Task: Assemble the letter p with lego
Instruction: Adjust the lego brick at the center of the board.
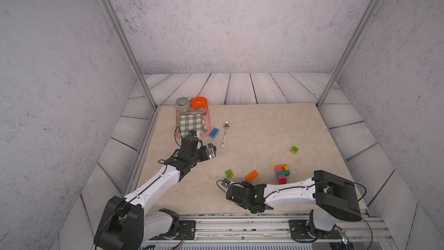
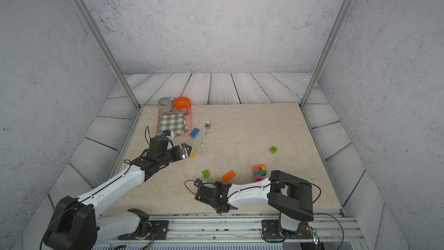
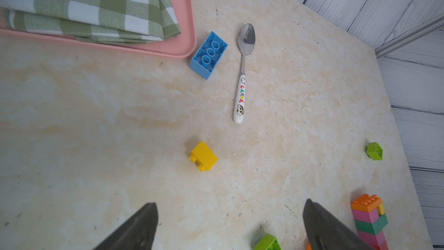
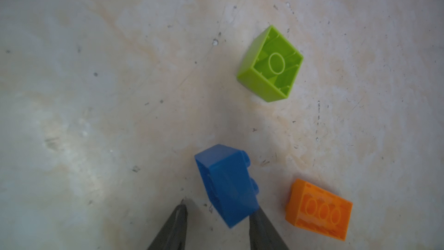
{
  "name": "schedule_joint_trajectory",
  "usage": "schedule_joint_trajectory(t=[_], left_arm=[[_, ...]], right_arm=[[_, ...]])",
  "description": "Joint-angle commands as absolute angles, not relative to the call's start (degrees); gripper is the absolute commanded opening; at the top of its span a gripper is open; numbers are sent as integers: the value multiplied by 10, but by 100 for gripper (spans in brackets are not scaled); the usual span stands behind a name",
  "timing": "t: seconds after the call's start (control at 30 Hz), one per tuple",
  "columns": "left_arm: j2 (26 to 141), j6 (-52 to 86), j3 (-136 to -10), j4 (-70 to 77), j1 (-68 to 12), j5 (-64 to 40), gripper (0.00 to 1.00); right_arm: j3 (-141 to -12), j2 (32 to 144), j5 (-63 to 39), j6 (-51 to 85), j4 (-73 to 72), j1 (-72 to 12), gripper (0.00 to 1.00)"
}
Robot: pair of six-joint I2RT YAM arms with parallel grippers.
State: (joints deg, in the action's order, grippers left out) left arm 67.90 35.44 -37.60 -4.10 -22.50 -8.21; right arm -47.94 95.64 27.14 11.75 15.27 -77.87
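Right jaws part-open, dark-blue brick (image 4: 225, 183) tilted at tips; left jaws wide, bare tabletop (image 3: 96, 121) around yellow brick (image 3: 203, 156).

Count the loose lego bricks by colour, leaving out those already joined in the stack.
Blue: 2, the light blue brick and the dark blue brick
Lime: 2, the near lime brick and the far lime brick
Orange: 1, the orange brick
Yellow: 1, the yellow brick
Total: 6
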Motion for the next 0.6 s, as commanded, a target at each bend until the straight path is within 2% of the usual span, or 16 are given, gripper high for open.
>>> schedule_joint_trajectory(t=[0.0,0.07,0.27,0.33,0.43,0.57], left_arm=[[670,351,-369,-45,-220,-77,99],[668,351,-369,-46,-220,-77,99],[666,351,-369,-47,-220,-78,99],[664,350,-369,-47,-220,-76,99],[663,347,-368,-49,-220,-73,99],[660,348,-367,-48,-220,-66,99]], right_arm=[[-481,939,264,118,191,-798,47],[-482,931,266,117,195,-808,46],[-493,946,272,110,200,-826,28],[-495,944,275,115,199,-827,28],[-492,917,278,126,195,-826,52],[-498,874,278,123,205,-818,67]])
